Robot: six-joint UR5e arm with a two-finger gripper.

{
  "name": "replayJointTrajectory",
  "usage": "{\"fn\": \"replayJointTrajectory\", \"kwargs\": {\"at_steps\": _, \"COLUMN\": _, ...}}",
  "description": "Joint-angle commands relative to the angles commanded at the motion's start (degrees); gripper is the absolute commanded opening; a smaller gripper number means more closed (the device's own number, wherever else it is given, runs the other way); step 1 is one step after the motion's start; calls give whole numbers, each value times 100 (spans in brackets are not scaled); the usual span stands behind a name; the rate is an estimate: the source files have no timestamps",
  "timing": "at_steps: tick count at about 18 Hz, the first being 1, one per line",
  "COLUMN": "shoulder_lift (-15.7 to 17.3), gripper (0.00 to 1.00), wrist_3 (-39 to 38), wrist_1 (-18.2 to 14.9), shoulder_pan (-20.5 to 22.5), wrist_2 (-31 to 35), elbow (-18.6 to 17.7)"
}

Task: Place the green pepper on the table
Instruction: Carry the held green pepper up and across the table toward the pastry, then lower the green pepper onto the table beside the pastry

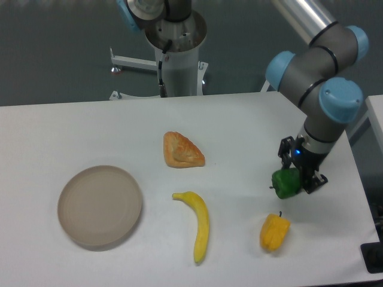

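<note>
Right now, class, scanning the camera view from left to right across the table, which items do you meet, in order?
Beige plate → pastry → banana → yellow pepper → green pepper, held in the gripper.

Two peppers are in view: one green pepper (286,183), and one yellow pepper (274,232) lying just below and slightly left of it. There is one banana (200,225), left of the yellow pepper. One pastry (182,150) sits above the banana. One round beige plate (100,205) lies left of the banana. That makes five items over one white table (72,131). One robot arm (323,78) reaches in, ending in one hand (297,175) at the green pepper.
</note>
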Motion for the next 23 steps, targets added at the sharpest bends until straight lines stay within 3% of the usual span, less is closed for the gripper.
{"fn": "replayJointTrajectory", "kwargs": {"at_steps": 3, "shoulder_lift": 255, "gripper": 44, "wrist_3": 18, "wrist_1": 730, "shoulder_pan": 35, "wrist_2": 0, "elbow": -722}}
{"fn": "replayJointTrajectory", "kwargs": {"at_steps": 9, "shoulder_lift": 379, "gripper": 44, "wrist_3": -87, "wrist_1": 934, "shoulder_pan": 9, "wrist_2": 0, "elbow": -1224}}
{"fn": "replayJointTrajectory", "kwargs": {"at_steps": 12, "shoulder_lift": 475, "gripper": 44, "wrist_3": -114, "wrist_1": 1214, "shoulder_pan": 27, "wrist_2": -105, "elbow": -1487}}
{"fn": "replayJointTrajectory", "kwargs": {"at_steps": 19, "shoulder_lift": 485, "gripper": 44, "wrist_3": -1009, "wrist_1": 1233, "shoulder_pan": -26, "wrist_2": -264, "elbow": -1506}}
{"fn": "replayJointTrajectory", "kwargs": {"at_steps": 23, "shoulder_lift": 485, "gripper": 44, "wrist_3": -1081, "wrist_1": 1189, "shoulder_pan": -26, "wrist_2": -202, "elbow": -1506}}
